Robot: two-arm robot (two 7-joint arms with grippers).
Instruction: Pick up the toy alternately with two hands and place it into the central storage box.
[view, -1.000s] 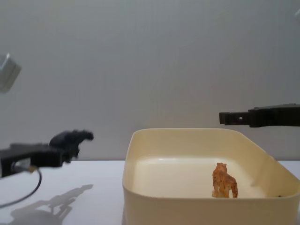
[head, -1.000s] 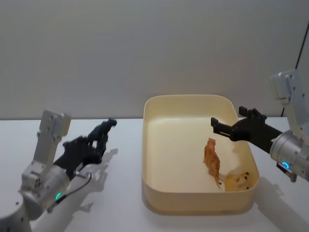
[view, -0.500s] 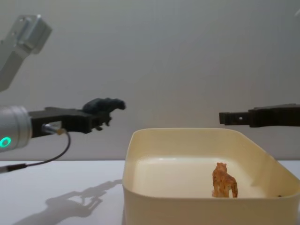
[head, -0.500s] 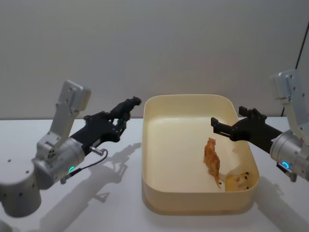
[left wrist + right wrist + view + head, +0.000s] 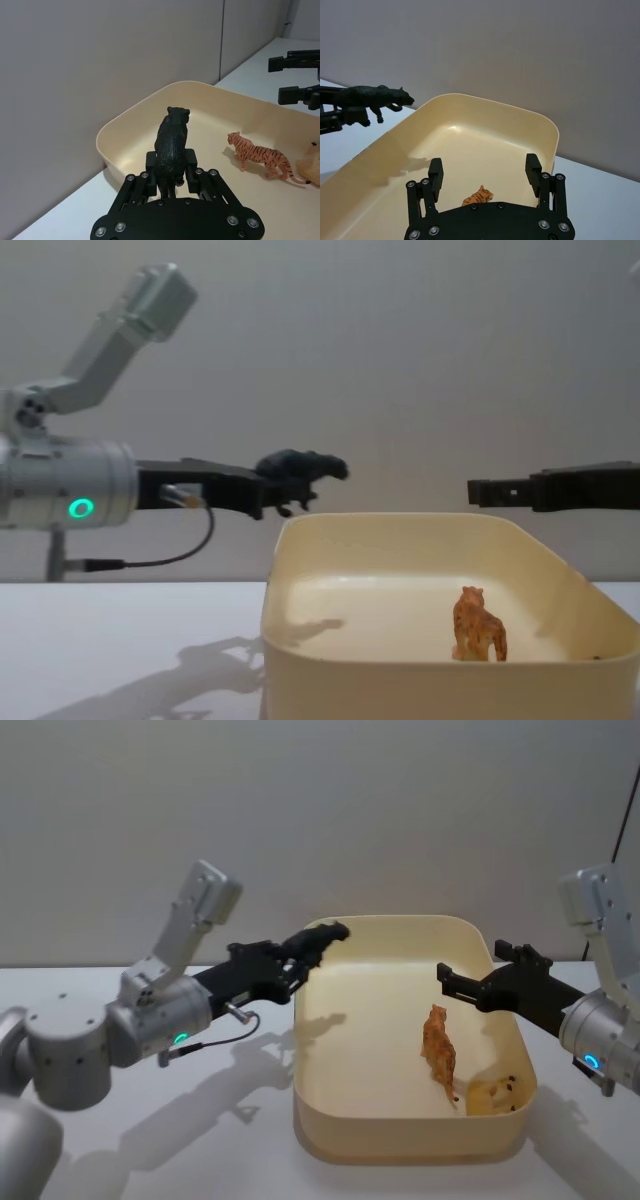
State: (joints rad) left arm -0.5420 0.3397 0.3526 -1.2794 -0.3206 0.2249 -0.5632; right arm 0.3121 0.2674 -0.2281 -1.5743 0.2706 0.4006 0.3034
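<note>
Head view: tiger (image 5: 439,1053) inside storage box (image 5: 400,1140)

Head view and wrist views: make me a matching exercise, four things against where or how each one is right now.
Things:
1. black panther toy
2. orange tiger toy
3. right tool
4. storage box

States:
A. standing on the box floor
B. open, empty, above the box's right side
C. clamped in the left tool, over the box's left rim
D. sitting on the white table

Pairs: 1-C, 2-A, 3-B, 4-D
</note>
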